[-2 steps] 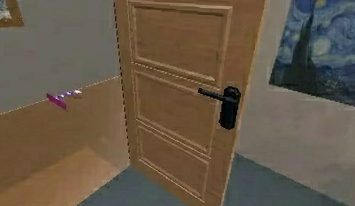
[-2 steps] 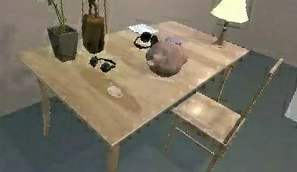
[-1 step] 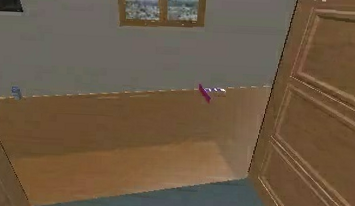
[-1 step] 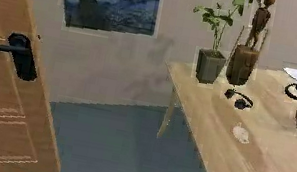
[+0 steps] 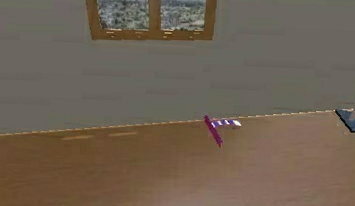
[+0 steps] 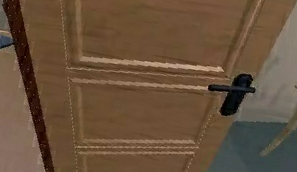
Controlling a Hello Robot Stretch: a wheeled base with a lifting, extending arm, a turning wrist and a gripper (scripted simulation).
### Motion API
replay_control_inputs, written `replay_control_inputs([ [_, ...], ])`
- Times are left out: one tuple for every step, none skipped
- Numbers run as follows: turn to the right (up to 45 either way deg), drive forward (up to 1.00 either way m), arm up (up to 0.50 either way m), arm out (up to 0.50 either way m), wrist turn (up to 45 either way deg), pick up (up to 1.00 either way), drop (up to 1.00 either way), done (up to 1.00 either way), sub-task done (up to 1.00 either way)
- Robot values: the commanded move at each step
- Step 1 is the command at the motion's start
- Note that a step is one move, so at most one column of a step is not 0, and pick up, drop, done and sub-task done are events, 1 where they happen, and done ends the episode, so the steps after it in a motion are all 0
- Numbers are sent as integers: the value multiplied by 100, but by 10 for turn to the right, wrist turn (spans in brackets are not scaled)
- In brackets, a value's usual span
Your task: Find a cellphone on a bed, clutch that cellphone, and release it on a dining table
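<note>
On the wooden floor (image 5: 132,179), a magenta object (image 5: 214,131); window (image 5: 149,12) above.

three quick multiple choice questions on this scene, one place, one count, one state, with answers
1. The purple thing lies: A on a shelf B on the wood floor near the wall C on a chair
2. Panes side by side in the window: A one B two C four
3. The door handle has its lever: A straight down B straight up C about level
Answers: 1 B, it rests on the boards; 2 B, one upright bar splits the glass; 3 C, the black lever runs sideways across the door.
</note>
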Motion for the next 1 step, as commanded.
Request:
replay_control_inputs([
  [0, 55, 0, 0, 0, 0, 0, 0, 0],
])
